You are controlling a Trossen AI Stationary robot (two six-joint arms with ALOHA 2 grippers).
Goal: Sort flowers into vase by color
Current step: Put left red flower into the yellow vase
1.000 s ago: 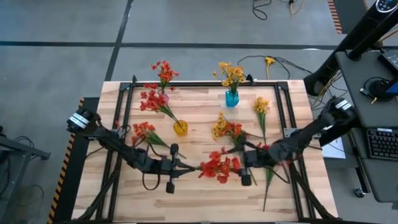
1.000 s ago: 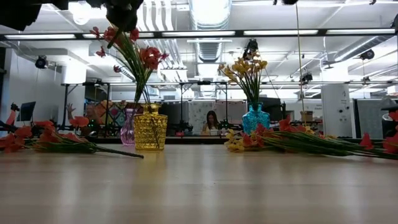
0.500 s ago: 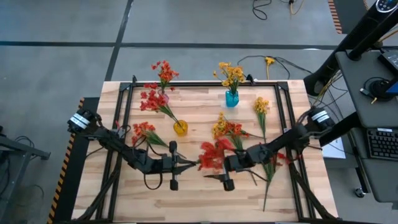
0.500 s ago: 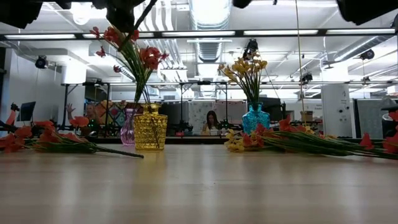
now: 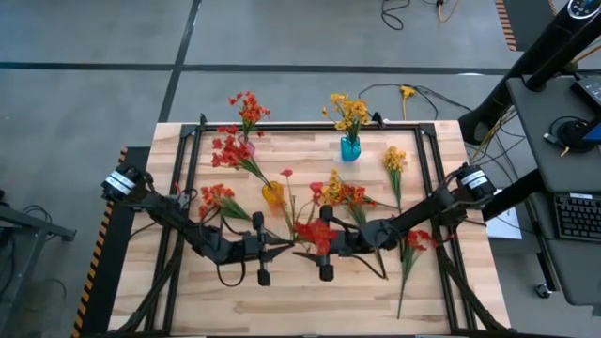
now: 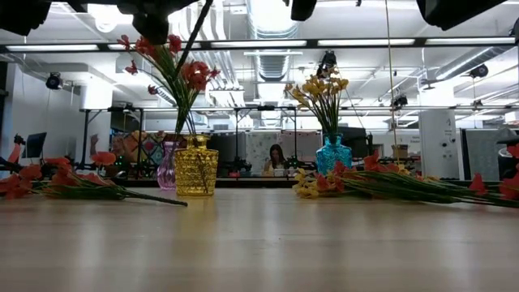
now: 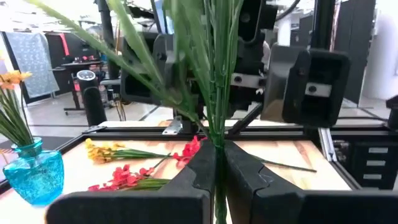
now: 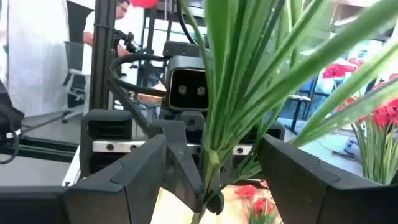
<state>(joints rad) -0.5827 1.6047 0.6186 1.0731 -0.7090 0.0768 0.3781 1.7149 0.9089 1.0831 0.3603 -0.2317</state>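
Pinching a red flower sprig [image 7: 214, 93], left end effector [image 7: 219, 168]; right end effector [image 8: 211, 180] spread around it, wrist views only.

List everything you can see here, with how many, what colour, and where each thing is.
Vases: three; pink vase and blue vase far side, yellow vase middle.
Flowers in vases: red in pink and yellow, yellow in blue.
Loose sprigs: red sprig left; mixed bunch centre; yellow sprig right.
Held sprig: one, red, near centre.
Persons: two, one in room behind, one off to the side.
Left gripper: jaws shut on held sprig's stem.
Right gripper: jaws open around it.
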